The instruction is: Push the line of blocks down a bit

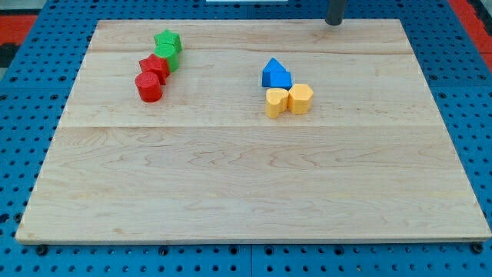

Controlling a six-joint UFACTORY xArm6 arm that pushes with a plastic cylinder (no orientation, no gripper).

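Note:
A slanted line of blocks lies at the board's upper left: a green star (167, 40) at the top, a second green block (169, 58) under it, a red block (154, 67), then a red cylinder (148, 88) at the bottom. They touch one another. My tip (334, 22) stands at the board's top edge, right of centre, far to the right of the line and touching no block.
A second cluster sits right of centre: two blue blocks (276, 75) above a yellow block (276, 102) and a yellow cylinder-like block (300, 99). The wooden board (246, 185) rests on a blue pegboard surface (23, 115).

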